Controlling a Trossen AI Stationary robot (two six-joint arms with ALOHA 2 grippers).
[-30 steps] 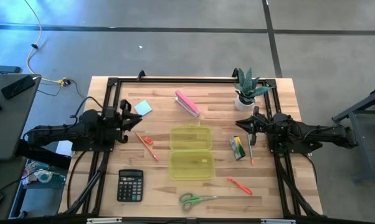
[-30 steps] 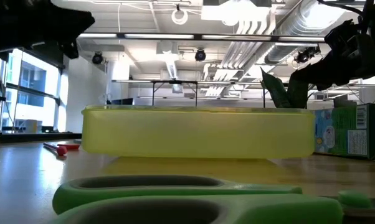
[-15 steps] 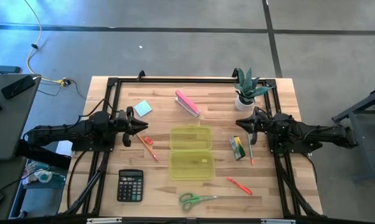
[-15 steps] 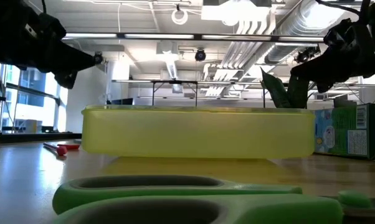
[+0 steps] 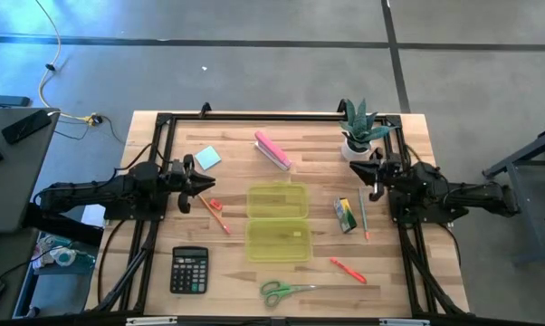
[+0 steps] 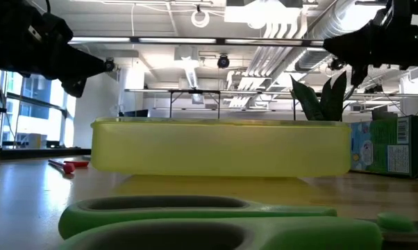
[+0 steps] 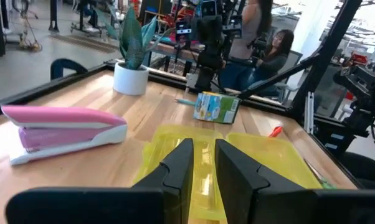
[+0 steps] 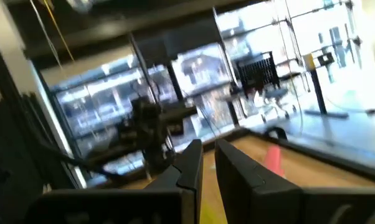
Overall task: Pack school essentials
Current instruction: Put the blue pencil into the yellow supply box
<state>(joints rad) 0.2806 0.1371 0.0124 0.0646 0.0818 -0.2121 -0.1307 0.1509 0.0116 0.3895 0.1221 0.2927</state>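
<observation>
1. Nothing is packed yet, as we judge it: the yellow case (image 5: pixel 278 222) lies open in the middle of the table (image 5: pixel 417 136) with both halves bare.
2. Our left claw (image 5: pixel 198 181) hangs left of the case, fingers nearly closed with a narrow gap, holding nothing. Just below it lies a pen (image 5: pixel 215 212); a descent with fingers this close would push the thin pen along the wood instead of straddling it.
3. Our right claw (image 5: pixel 367 170) hovers right of the case, beside the plant (image 5: pixel 359 131), also nearly closed and empty. A careless swing could tip the pot.
4. The crayon box (image 5: pixel 346 215) and a second pen (image 5: pixel 364 215) lie close together right of the case; reaching for one may knock the other.
5. The pad (image 5: pixel 207 158) lies flat, up-left of the case; we expect it to resist pinching.
6. The scissors (image 5: pixel 286 291) and a third pen (image 5: pixel 348 270) lie below the case, far from either claw.
</observation>
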